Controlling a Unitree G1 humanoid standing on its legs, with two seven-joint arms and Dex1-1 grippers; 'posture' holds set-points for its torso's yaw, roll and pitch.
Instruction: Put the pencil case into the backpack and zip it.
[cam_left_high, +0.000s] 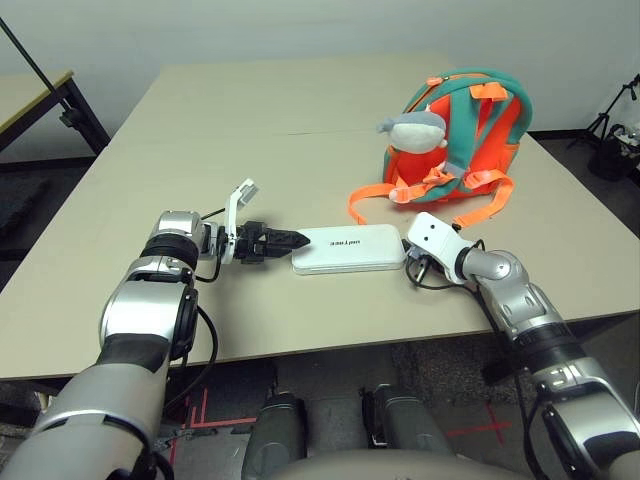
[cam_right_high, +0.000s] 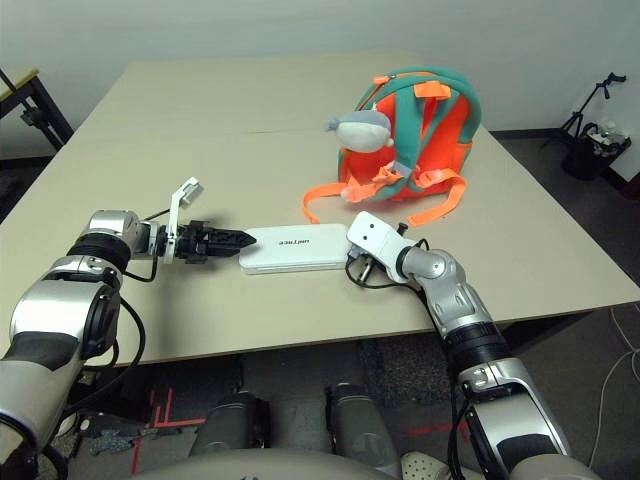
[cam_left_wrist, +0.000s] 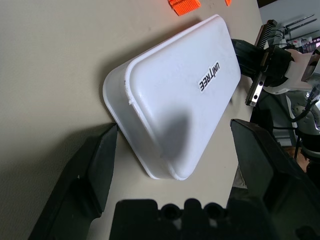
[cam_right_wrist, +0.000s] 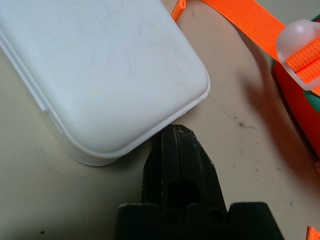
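The white pencil case (cam_left_high: 350, 247) lies flat on the table (cam_left_high: 250, 120) near its front edge, with dark lettering on its lid. My left gripper (cam_left_high: 292, 240) is at the case's left end, open. In the left wrist view its black fingers (cam_left_wrist: 95, 165) stand wide on either side of that end of the case (cam_left_wrist: 175, 100) without gripping it. My right gripper (cam_right_wrist: 175, 145) is shut, and its tip touches the right end of the case (cam_right_wrist: 100, 65). The orange and teal backpack (cam_left_high: 470, 130) stands upright behind the case, at the right.
A grey-and-white plush toy (cam_left_high: 415, 128) hangs on the backpack's front. Orange webbing straps (cam_left_high: 375, 195) trail onto the table just behind the case. A second table (cam_left_high: 30, 95) stands at the far left, and a dark tripod (cam_left_high: 610, 130) beyond the right edge.
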